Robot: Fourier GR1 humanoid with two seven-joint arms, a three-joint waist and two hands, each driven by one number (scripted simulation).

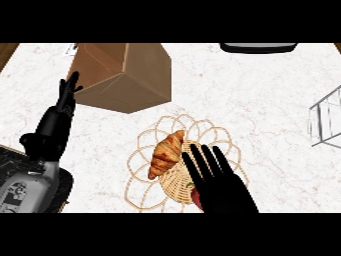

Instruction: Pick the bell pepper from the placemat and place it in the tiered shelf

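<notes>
Head view, single frame.

- Right hand (221,187): enters from the lower edge, palm down over the near right part of the placemat (174,184). Fingers (202,162) straight and spread, pointing away from the robot. Hand open, curled round nothing.
- Bell pepper (196,199): on the placemat, almost wholly hidden under the right hand. Only a red sliver with a touch of green shows at the palm's left edge. Cannot tell whether the palm touches it.
- Croissant (167,152): lies on the same placemat, tilted, just left of the right hand's fingers. Closest neighbour to the pepper; it sits ahead and to the left of it.
- Placemat: woven round centre with a looped open border, near the middle of the white marbled tabletop (261,100).
- Tiered shelf (335,117): pale wire frame at the right edge, partly cut off, well apart from the placemat. Bare tabletop lies between the two.
- Brown paper bag (125,75): stands at upper left, beyond the placemat, away from the line between pepper and shelf.
- Dark rimmed object (258,47): at the top edge, cut off; cannot identify.
- Left hand (64,97): open, fingers up, resting at the left beside the bag.
- Black marbled slab (3,160): lower left corner, partly under the left forearm.
</notes>
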